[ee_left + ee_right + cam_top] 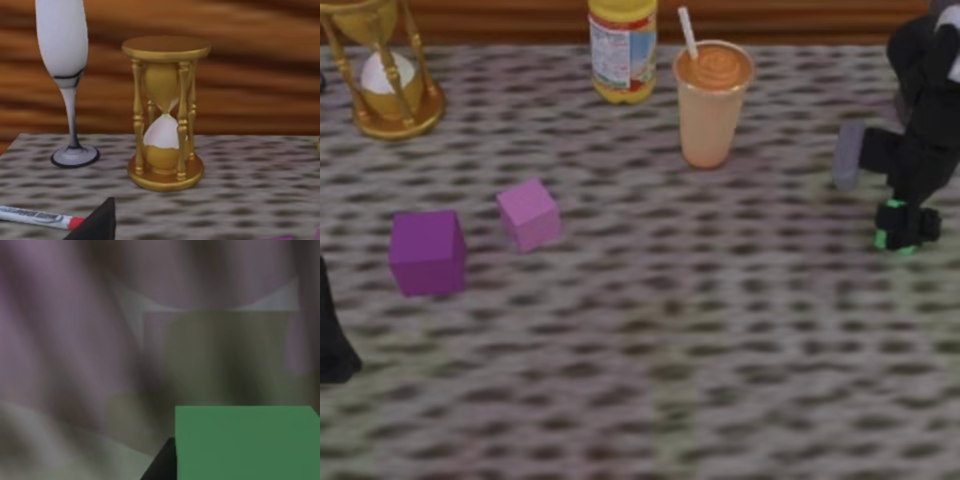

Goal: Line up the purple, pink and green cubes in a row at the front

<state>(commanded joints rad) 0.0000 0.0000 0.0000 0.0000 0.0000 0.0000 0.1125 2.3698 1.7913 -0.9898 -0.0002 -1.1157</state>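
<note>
The purple cube (427, 252) sits on the patterned cloth at the left, and a sliver of the purple cube (295, 238) shows in the left wrist view. The smaller pink cube (529, 214) lies just right of it and a little farther back, turned at an angle. At the right side my right gripper (905, 230) is shut on the green cube (886, 238). The right wrist view shows the green cube (245, 442) at the lower right, with a black finger (162, 465) against its side. My left gripper (335, 355) is parked at the left edge, open, with one fingertip (100, 222) showing.
A gold hourglass (388, 75) stands at the back left, a yellow bottle (622, 50) and an orange drink cup with a straw (712, 100) at the back middle. The left wrist view also shows a wine glass (62, 75) and a marker (40, 216).
</note>
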